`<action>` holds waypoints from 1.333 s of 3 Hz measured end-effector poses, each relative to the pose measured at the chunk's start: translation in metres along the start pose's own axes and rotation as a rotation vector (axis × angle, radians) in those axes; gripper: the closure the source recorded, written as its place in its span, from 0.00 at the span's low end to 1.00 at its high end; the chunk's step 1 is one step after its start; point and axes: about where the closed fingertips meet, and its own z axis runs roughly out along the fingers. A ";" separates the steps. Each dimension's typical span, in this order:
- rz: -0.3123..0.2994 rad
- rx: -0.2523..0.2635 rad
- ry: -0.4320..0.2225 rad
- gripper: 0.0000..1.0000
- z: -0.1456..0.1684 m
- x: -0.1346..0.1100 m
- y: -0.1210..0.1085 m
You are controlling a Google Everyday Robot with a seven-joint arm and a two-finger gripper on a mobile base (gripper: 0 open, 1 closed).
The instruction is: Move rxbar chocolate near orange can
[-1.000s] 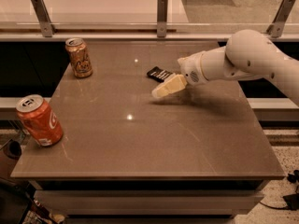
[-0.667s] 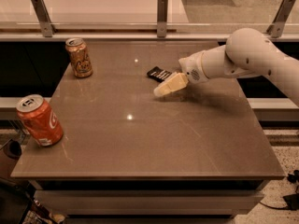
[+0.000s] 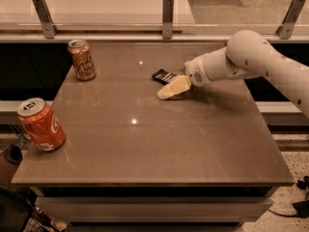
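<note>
So the rxbar chocolate (image 3: 163, 76) is lying flat on the table (image 3: 145, 149), a bit right of middle and closer to the far edge. The gripper (image 3: 166, 93) is tipped down right against its near side, with the white arm (image 3: 251, 57) coming in over the right edge. From here I can't tell if the grip is spread or closed. The orange can (image 3: 81, 59) stands upright by the far left corner, well apart from the bar. A red can (image 3: 41, 124) stands upright at the left edge towards the near corner, well off to the side of those two. Can't see what's in either can

White arm (image 3: 263, 64), rounded shell, bulbous joint, small dark dots; cream wedge-shaped pincer (image 3: 169, 91) down at table (image 3: 145, 149).
</note>
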 end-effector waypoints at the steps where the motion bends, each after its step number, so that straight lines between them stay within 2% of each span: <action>1: 0.002 0.000 0.002 0.17 0.001 0.000 0.000; 4: 0.002 -0.001 0.002 0.87 -0.007 -0.010 0.000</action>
